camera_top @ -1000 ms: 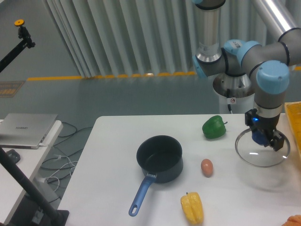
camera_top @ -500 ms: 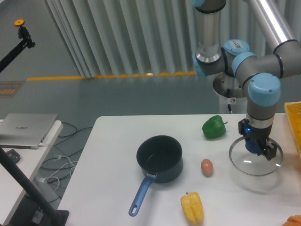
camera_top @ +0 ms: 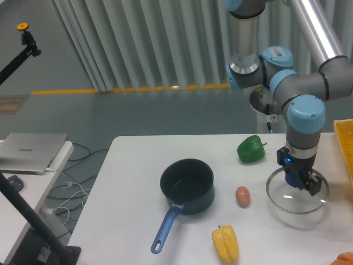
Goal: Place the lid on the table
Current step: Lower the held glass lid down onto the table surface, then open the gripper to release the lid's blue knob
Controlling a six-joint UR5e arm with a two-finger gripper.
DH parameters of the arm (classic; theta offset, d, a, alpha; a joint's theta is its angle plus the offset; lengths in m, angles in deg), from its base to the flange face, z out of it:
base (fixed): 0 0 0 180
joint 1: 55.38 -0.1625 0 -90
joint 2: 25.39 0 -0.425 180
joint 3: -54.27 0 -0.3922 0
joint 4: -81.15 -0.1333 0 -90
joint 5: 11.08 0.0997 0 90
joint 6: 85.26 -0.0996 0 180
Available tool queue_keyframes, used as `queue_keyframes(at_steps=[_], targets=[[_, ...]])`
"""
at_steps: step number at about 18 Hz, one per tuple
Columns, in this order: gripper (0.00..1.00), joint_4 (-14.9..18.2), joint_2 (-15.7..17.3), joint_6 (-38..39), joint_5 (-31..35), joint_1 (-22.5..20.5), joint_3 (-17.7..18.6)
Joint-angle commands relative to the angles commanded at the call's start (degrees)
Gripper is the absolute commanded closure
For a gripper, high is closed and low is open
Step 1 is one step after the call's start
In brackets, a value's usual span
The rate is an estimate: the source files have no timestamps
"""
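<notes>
The lid [camera_top: 287, 200], clear glass with a thin metal rim and a blue knob, is at the right side of the white table [camera_top: 132, 187]. My gripper [camera_top: 298, 180] comes straight down onto its centre and is shut on the blue knob. The lid sits low over the tabletop, and I cannot tell whether its rim touches the surface. The dark blue saucepan [camera_top: 187, 185] stands open and uncovered at the table's middle, well to the left of the lid.
A green pepper [camera_top: 251, 148] lies just up-left of the lid, a brown egg [camera_top: 242, 195] to its left and a yellow pepper [camera_top: 225, 243] near the front edge. An orange crate edge [camera_top: 346, 143] is at the far right. A laptop [camera_top: 30, 152] sits on the side desk.
My gripper has carried the lid leftward and slightly down, from the table's right edge toward the egg. The other objects stayed put.
</notes>
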Motion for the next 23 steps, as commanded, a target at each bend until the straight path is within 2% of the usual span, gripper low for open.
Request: queue_keyframes(at_steps=[6, 23], targets=[[0.51, -0.9, -1.6, 0.4, 0.0, 0.4, 0.0], [0.51, -1.3, -2.9, 0.4, 0.2, 0.9, 0.1]])
